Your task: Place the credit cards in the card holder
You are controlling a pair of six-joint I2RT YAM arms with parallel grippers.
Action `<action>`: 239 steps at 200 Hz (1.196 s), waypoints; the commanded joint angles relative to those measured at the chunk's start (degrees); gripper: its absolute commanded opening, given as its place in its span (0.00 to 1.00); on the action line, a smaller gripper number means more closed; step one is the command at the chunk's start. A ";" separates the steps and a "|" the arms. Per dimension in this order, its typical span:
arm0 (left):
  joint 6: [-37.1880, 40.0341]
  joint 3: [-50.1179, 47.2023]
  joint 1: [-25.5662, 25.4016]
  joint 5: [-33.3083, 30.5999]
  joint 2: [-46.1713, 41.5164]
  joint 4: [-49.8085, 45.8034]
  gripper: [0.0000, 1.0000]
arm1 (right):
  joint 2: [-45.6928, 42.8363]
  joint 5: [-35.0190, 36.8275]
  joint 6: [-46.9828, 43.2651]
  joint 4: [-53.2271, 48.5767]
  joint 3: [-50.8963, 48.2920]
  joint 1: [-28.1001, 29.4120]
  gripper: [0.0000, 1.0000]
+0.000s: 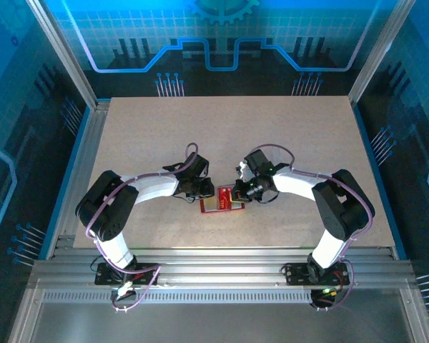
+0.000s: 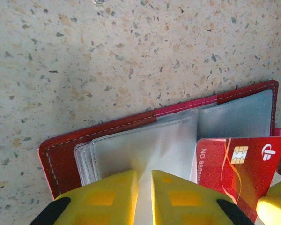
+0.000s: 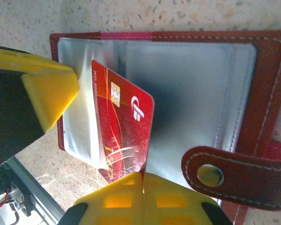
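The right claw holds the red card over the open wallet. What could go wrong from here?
1. The right claw grips the red card only at one edge, tilted; it may twist or slip.
2. The left claw seems to pinch a thin plastic sleeve; if it slips out, the pocket may close.
3. The clasp tab lies beside the right claw and might snag.

The card holder is dark red with pale stitching and milky pockets. The credit card is red with a gold chip, white logo, yellow curves. The table is beige, speckled.
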 commanded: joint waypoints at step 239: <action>1.15 -4.71 0.92 1.65 -1.29 1.04 0.20 | 7.83 3.20 -0.12 -12.66 13.06 2.44 0.00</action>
